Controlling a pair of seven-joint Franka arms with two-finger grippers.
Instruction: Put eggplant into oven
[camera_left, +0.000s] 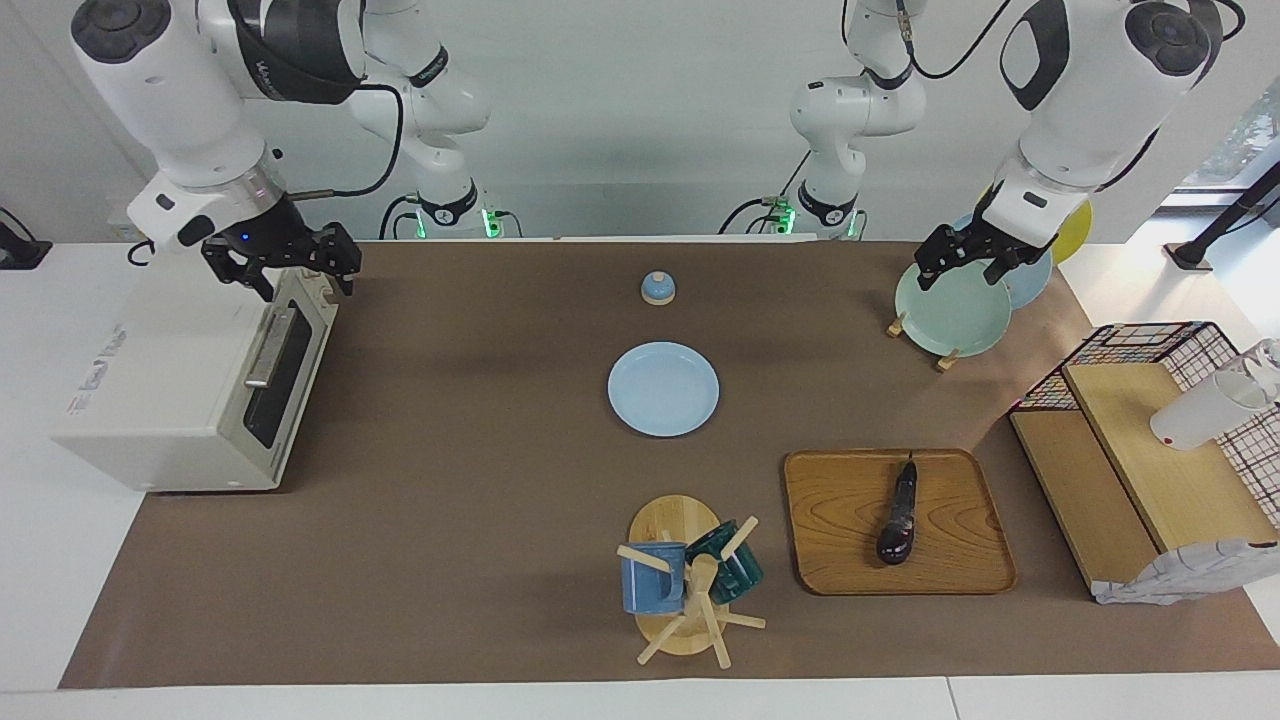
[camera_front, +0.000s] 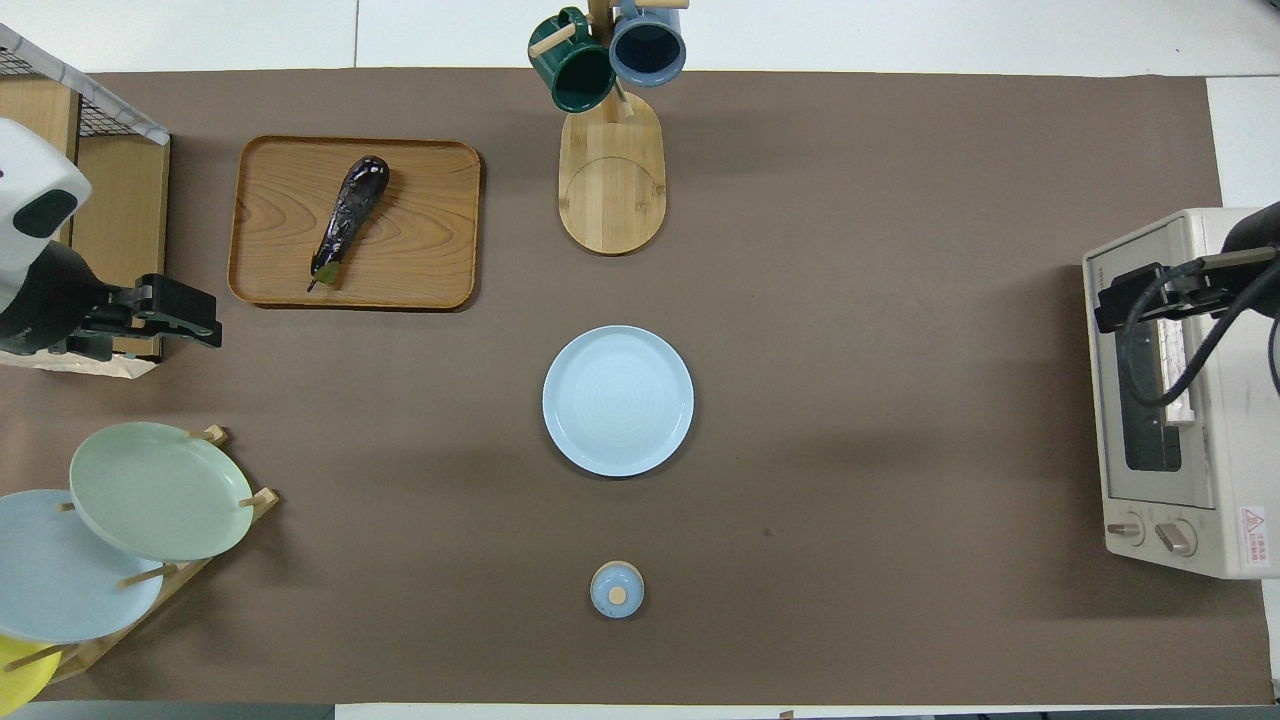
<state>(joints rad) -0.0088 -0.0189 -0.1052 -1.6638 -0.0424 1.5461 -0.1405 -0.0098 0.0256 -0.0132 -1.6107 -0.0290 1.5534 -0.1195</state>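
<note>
The glossy dark purple eggplant (camera_left: 899, 517) is lying lengthwise on the wooden tray (camera_left: 830, 530), stem pointing robotward. The left end effector (camera_left: 968, 262) is hanging released, closer to it; the right end effector (camera_left: 285, 262) is hovering released above the off-white oven (camera_left: 170, 400).

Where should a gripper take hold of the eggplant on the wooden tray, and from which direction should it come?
Probably at the eggplant's thick middle, coming straight down from above. It lies flat on the tray, long axis roughly toward and away from the robots, stem nearer them. The fingers should close across its narrow width. The left gripper, open in the air, is on that end of the table.
</note>
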